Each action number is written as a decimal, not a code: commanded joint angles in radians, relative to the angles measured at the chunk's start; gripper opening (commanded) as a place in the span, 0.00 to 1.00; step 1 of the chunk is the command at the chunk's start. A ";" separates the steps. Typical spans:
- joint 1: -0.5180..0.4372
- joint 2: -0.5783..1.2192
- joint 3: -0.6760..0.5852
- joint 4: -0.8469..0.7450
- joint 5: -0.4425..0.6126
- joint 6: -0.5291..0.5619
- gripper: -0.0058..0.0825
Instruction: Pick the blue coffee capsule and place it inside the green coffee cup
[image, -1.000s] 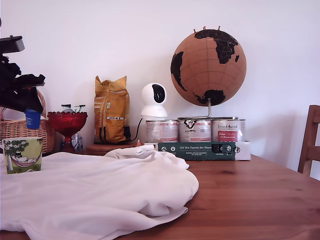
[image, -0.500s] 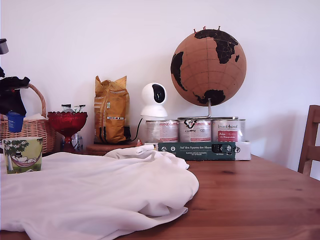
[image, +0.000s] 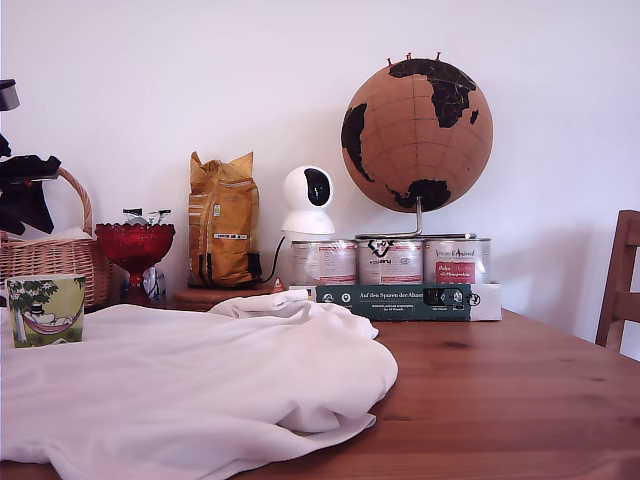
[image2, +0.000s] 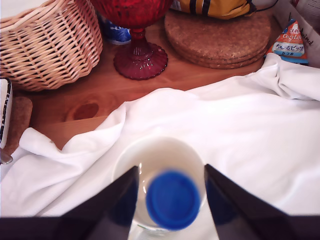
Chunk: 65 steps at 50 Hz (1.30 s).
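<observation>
We look down at a slant through our gripper (image2: 170, 192): its 2 dark fingers (image2: 107, 200) stand apart and hold nothing. Between them the blue coffee capsule (image2: 172, 199) lies inside the green coffee cup (image2: 162, 152), its flat blue face up against the white interior. The cup sits on the white cloth (image2: 260, 145). In the exterior view the cup (image: 45, 309) stands at the far 9 o'clock edge, with the wicker basket (image: 55, 262) and red pedestal bowl (image: 135, 248) behind it.
</observation>
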 joint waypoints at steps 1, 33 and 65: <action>0.001 0.008 -0.009 -0.001 0.002 0.011 0.18; -0.043 -0.229 -0.013 -0.134 0.009 0.008 0.04; -0.045 -0.682 -0.280 -0.098 0.016 -0.055 0.04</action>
